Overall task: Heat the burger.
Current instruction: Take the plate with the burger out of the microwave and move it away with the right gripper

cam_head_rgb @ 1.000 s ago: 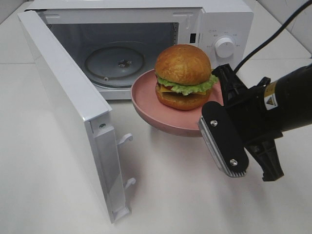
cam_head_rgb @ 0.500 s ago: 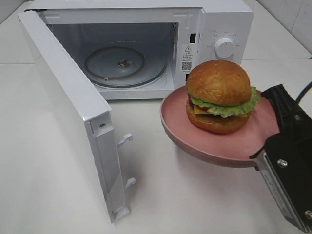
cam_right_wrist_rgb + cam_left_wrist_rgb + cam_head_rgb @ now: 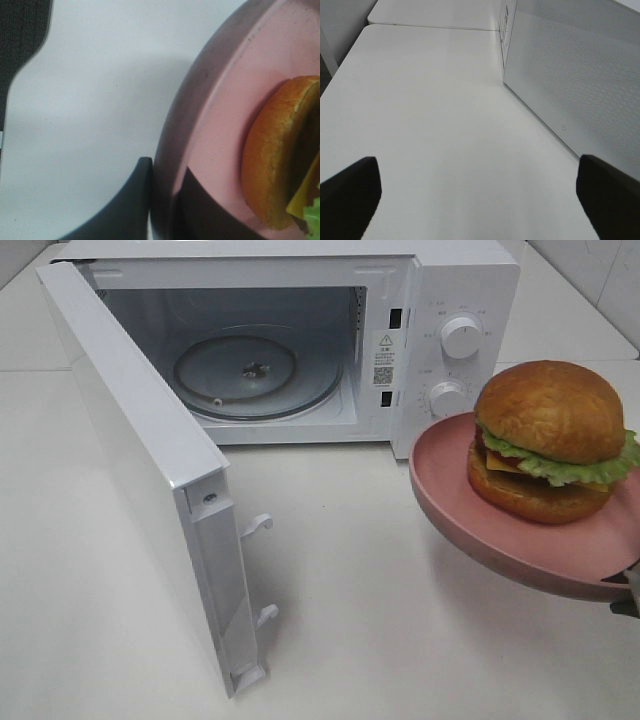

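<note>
The burger (image 3: pixel 555 435) sits on a pink plate (image 3: pixel 450 505) held in the air at the right edge of the exterior view, in front of the microwave's knobs (image 3: pixel 461 336). My right gripper (image 3: pixel 162 210) is shut on the plate's rim (image 3: pixel 220 100), one finger above it and one below. The burger also shows in the right wrist view (image 3: pixel 272 165). In the exterior view only a sliver of this gripper (image 3: pixel 630 592) shows under the plate. My left gripper (image 3: pixel 480 200) is open and empty above the bare table, and is out of the exterior view.
The white microwave (image 3: pixel 460 280) stands at the back with its door (image 3: pixel 140 460) swung wide open to the left. A glass turntable (image 3: pixel 250 370) lies inside. The door's outer face shows in the left wrist view (image 3: pixel 580 75).
The plate with the burger has moved right, away from the microwave's opening, to the frame's right edge. My right arm has almost left the exterior view.
</note>
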`<action>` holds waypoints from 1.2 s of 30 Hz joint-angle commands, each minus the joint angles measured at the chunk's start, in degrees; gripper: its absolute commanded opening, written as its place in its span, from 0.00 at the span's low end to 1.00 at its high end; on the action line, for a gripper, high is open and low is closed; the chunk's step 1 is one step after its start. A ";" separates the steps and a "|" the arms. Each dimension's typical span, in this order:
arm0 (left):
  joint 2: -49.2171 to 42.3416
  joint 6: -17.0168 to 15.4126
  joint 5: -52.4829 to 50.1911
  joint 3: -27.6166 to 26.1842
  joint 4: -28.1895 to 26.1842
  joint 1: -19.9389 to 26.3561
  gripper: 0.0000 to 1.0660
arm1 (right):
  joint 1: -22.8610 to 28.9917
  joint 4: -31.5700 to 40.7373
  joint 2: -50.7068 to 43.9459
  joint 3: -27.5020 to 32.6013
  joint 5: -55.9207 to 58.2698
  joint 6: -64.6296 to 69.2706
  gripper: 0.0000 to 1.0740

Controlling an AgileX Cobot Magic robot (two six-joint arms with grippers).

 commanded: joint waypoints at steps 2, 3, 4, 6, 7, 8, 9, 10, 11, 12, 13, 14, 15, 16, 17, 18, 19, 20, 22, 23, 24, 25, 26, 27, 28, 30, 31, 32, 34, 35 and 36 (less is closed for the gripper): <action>-1.32 0.06 -0.34 0.23 0.00 -0.06 0.92 | -0.23 -5.90 -1.20 -0.46 0.11 8.37 0.00; -1.32 0.06 -0.34 0.23 0.00 -0.06 0.92 | -0.23 -7.39 -1.20 -0.46 0.74 10.31 0.00; -1.32 0.06 -0.34 0.23 0.00 -0.06 0.92 | -0.23 -7.39 -1.20 -0.46 0.74 10.31 0.00; -1.32 0.06 -0.34 0.23 0.00 -0.06 0.92 | -0.23 -12.15 -1.20 -0.46 2.23 16.96 0.00; -1.32 0.06 -0.34 0.23 0.00 -0.06 0.92 | -0.23 -12.15 -1.20 -0.46 2.23 16.96 0.00; -1.32 0.06 -0.34 0.23 0.00 -0.06 0.92 | -0.23 -13.29 -1.20 -0.46 2.46 18.79 0.00; -1.32 0.06 -0.34 0.23 0.00 -0.06 0.92 | -0.23 -14.95 -1.20 -0.46 3.04 22.12 0.00; -1.32 0.06 -0.34 0.23 0.00 -0.06 0.92 | -0.23 -14.95 -1.20 -0.46 3.04 22.12 0.00; -1.32 0.06 -0.34 0.23 0.00 -0.06 0.92 | -0.23 -15.41 -1.15 -0.46 3.32 23.32 0.00; -1.32 0.06 -0.34 0.23 0.00 -0.06 0.92 | -0.23 -16.67 -1.15 -0.46 3.95 25.95 0.00; -1.32 0.06 -0.34 0.23 0.00 -0.06 0.92 | -0.23 -16.67 -1.15 -0.46 3.95 25.95 0.00; -1.32 0.06 -0.34 0.23 0.00 -0.06 0.92 | -0.23 -17.07 -1.15 -0.46 4.24 26.76 0.00; -1.32 0.06 -0.34 0.23 0.00 -0.06 0.92 | -0.23 -17.07 -1.15 -0.46 4.24 26.76 0.00; -1.32 0.06 -0.34 0.23 0.00 -0.06 0.92 | -0.23 -18.05 -1.15 -0.46 5.27 28.59 0.00; -1.32 0.06 -0.34 0.23 0.00 -0.06 0.92 | -0.23 -19.25 -1.15 -0.46 6.36 30.71 0.00; -1.32 0.06 -0.34 0.23 0.00 -0.06 0.92 | -0.23 -19.25 -1.15 -0.46 6.36 30.71 0.00; -1.32 0.06 -0.34 0.23 0.00 -0.06 0.92 | -0.23 -19.82 -1.15 -0.46 6.59 31.80 0.00; -1.32 0.06 -0.34 0.23 0.00 -0.06 0.92 | -0.23 -21.26 -1.15 -0.46 7.22 34.95 0.00; -1.32 0.06 -0.34 0.23 0.00 -0.06 0.92 | -0.23 -22.00 -1.15 -0.46 7.73 36.67 0.00; -1.32 0.06 -0.34 0.23 0.00 -0.06 0.92 | -0.23 -22.98 -0.80 -0.46 8.54 39.99 0.00; -1.32 0.06 -0.34 0.23 0.00 -0.06 0.92 | -0.23 -22.98 -0.80 -0.46 8.54 39.99 0.00; -1.32 0.06 -0.34 0.23 0.00 -0.06 0.92 | -0.23 -23.78 -0.40 -0.46 9.40 43.54 0.00; -1.32 0.06 -0.34 0.23 0.00 -0.06 0.92 | -0.23 -23.78 -0.40 -0.46 9.40 43.54 0.00; -1.32 0.06 -0.34 0.23 0.00 -0.06 0.92 | -0.23 -24.12 -0.06 -0.46 9.74 45.21 0.00; -1.32 0.06 -0.34 0.23 0.00 -0.06 0.92 | -0.23 -24.64 0.63 -0.46 10.66 47.61 0.00; -1.32 0.06 -0.34 0.23 0.00 -0.06 0.92 | -0.23 -25.15 1.32 -0.46 11.12 48.93 0.00; -1.32 0.06 -0.34 0.23 0.00 -0.06 0.92 | -0.23 -25.95 2.92 -0.46 11.75 51.51 0.00; -1.32 0.06 -0.34 0.23 0.00 -0.06 0.92 | -0.23 -25.95 2.92 -0.46 11.75 51.51 0.00; -1.32 0.06 -0.34 0.23 0.00 -0.06 0.92 | -0.23 -26.59 3.95 -0.46 12.03 53.11 0.00; -1.32 0.06 -0.34 0.23 0.00 -0.06 0.92 | -0.23 -28.25 6.25 -0.46 12.55 57.07 0.00; -1.32 0.06 -0.34 0.23 0.00 -0.06 0.92 | -0.23 -29.62 8.54 -0.46 13.06 61.25 0.00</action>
